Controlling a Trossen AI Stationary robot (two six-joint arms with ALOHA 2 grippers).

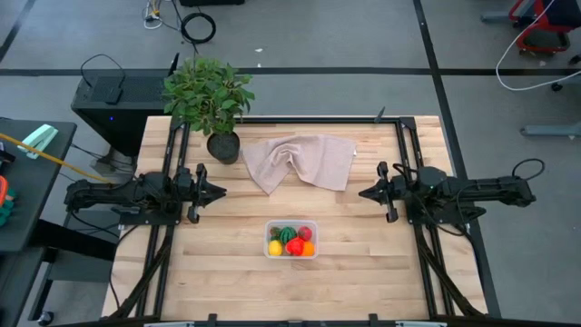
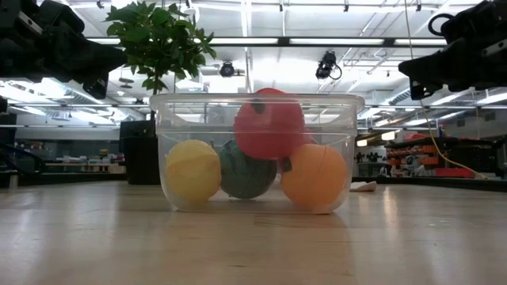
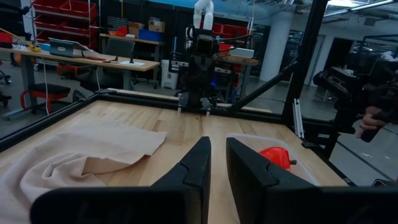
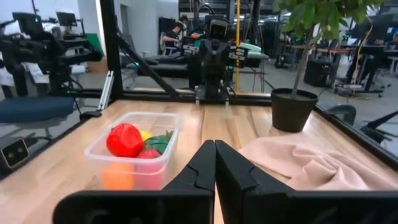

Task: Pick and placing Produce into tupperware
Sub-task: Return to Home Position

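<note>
The clear tupperware stands on the wooden table near its front middle. All the produce lies in it: a yellow piece, a dark green round one, two red ones, an orange one and a small dark one. In the low view one red piece rests on top of the others. My left gripper hovers left of the tupperware, its fingers a narrow gap apart, empty. My right gripper hovers to the right, shut, empty.
A crumpled beige cloth lies on the table behind the tupperware, between the two grippers. A leafy potted plant stands at the far left corner. Black frame rails run along the table's sides.
</note>
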